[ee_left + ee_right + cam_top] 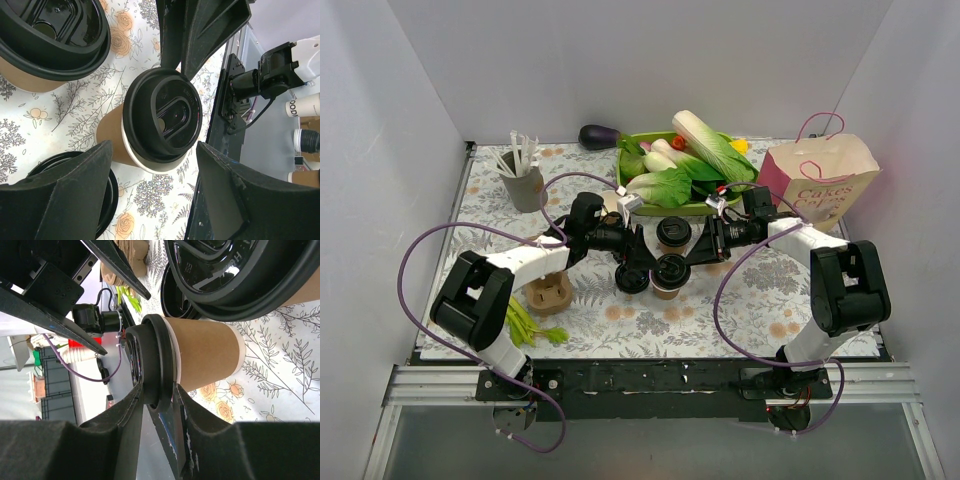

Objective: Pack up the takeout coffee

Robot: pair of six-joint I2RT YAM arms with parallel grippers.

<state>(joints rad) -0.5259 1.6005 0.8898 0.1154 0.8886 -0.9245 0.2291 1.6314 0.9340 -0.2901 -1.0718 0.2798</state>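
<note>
Two tan paper coffee cups with black lids stand mid-table: one at the back (672, 233), one front right (670, 272); a loose black lid lies front left. My right gripper (690, 256) is shut on the lid rim of the front right cup (200, 357); its fingers (159, 387) pinch the black lid edge. In the left wrist view this cup (162, 120) sits between the tips of my open left gripper (154, 150), not touched, with the right gripper's fingers (200, 30) at its far side. My left gripper (642, 260) hangs over the cups.
A brown pulp cup tray (548, 293) lies front left beside green stalks (535, 325). A grey cup of white sticks (523, 180) stands back left. A green tray of vegetables (680, 170), an aubergine (598, 136) and a pink-and-white paper bag (817, 180) are behind.
</note>
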